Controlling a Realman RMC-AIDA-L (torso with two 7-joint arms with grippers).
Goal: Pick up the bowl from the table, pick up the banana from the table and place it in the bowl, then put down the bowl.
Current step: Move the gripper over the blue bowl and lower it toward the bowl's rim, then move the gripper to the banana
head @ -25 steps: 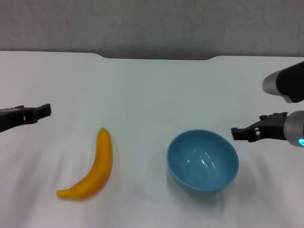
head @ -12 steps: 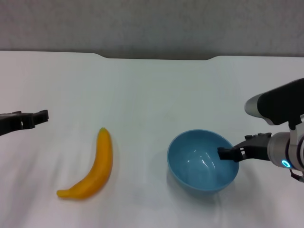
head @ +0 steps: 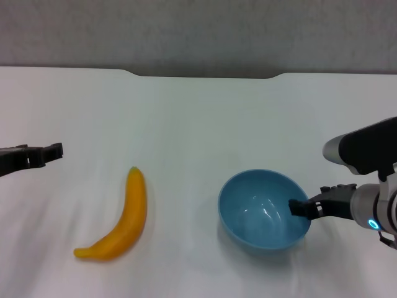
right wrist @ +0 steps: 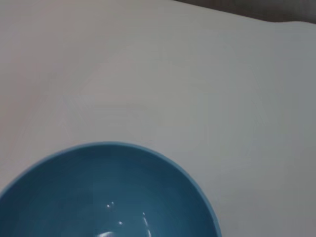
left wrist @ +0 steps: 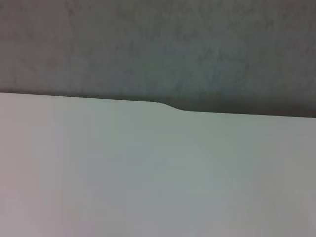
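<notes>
Worktop: broad, flat, plain white, with a shallow notch cut in its far edge. Behind it a grey, mottled wall. Light is soft and even; a dark shadow line runs along the far edge.

No legible text, labels, brand marks, numbers or signs appear in any view. The bowl, the banana and the tabletop all present plain, unmarked surfaces. The right arm carries only a small lit blue ring, which is not a readable character.
</notes>
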